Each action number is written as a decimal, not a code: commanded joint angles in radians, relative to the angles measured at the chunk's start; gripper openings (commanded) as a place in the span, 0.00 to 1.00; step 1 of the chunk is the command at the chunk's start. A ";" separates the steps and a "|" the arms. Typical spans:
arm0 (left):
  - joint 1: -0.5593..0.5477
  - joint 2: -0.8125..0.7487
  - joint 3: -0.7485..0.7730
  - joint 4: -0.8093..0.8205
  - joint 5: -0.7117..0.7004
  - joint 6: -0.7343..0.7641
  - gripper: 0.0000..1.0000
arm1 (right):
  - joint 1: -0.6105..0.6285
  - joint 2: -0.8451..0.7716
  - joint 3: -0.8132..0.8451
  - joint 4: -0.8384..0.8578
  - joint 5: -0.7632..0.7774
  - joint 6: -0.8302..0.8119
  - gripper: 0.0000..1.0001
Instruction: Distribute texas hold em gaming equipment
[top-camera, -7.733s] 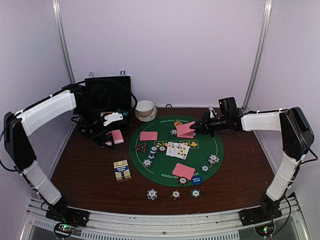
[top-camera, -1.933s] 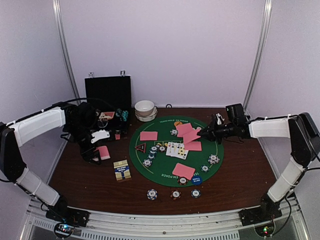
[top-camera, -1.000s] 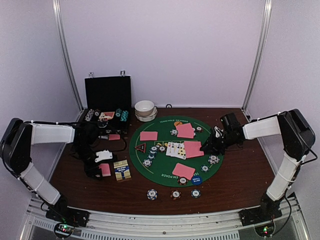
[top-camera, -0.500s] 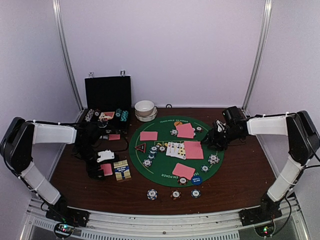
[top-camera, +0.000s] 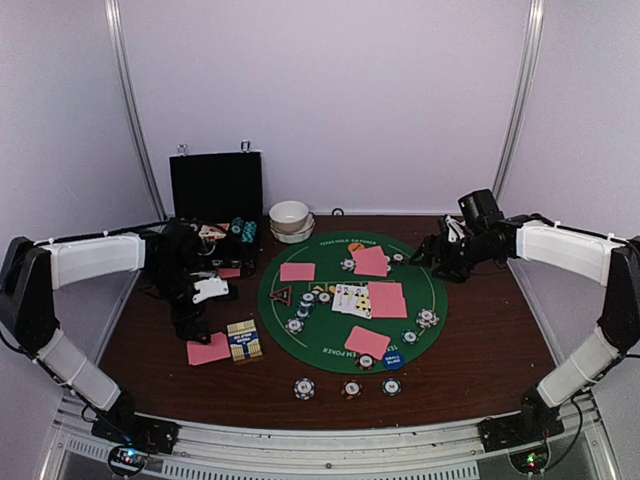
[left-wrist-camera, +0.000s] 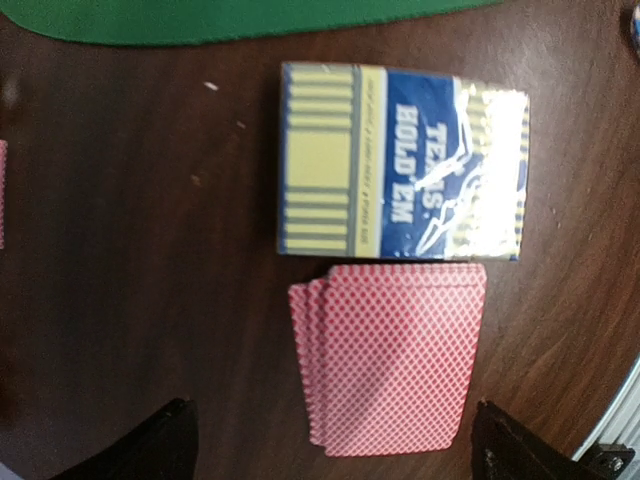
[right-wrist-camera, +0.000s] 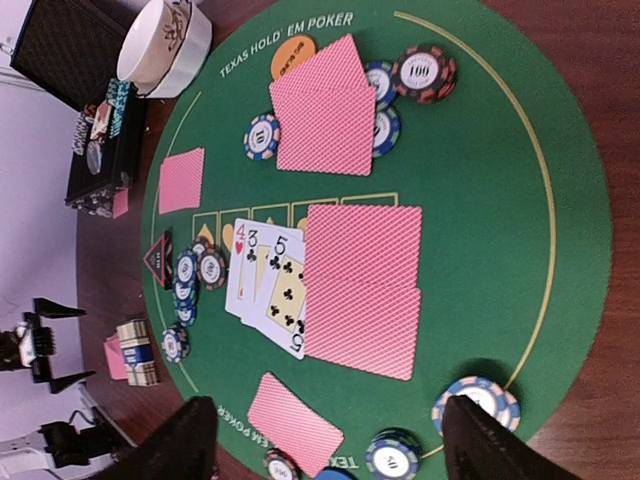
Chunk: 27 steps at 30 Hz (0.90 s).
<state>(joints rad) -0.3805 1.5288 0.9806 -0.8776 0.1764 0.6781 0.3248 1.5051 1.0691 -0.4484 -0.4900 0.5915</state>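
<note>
Left claw (left-wrist-camera: 332, 410) hangs wide open, empty, above the pink-backed cards (left-wrist-camera: 390, 355) fanned on the tabletop (left-wrist-camera: 120, 250) just beside the card box (left-wrist-camera: 400, 160) (nearly touching). Right claw (right-wrist-camera: 328, 405), likewise spread and empty, hovers over the green mat (right-wrist-camera: 480, 200), with its cards and poker chips (right-wrist-camera: 425, 72).

The left gripper (top-camera: 192, 322) is rising off the table at the left of the frame, jaws spread, leaving its small fan of pink-backed cards (top-camera: 208, 349) lying just beside the Texas Hold 'Em card box (top-camera: 243, 339). The right gripper (top-camera: 438, 257) is drawing back toward the upper right, jaws apart, its two overlapped pink cards (top-camera: 386, 298) now lying against the face-up cards (top-camera: 352, 297).
</note>
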 joint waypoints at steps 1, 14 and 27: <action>0.016 -0.059 0.127 -0.060 -0.022 -0.064 0.97 | -0.003 -0.101 0.032 -0.080 0.191 -0.089 0.88; 0.260 -0.157 -0.044 0.556 -0.018 -0.354 0.98 | -0.038 -0.390 -0.224 0.115 1.027 -0.291 1.00; 0.400 -0.085 -0.412 1.213 0.028 -0.520 0.98 | -0.177 -0.405 -0.689 0.821 1.201 -0.452 0.99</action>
<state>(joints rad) 0.0109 1.4357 0.6147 0.0544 0.1947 0.2180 0.1745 1.0801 0.4442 0.0826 0.6727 0.1879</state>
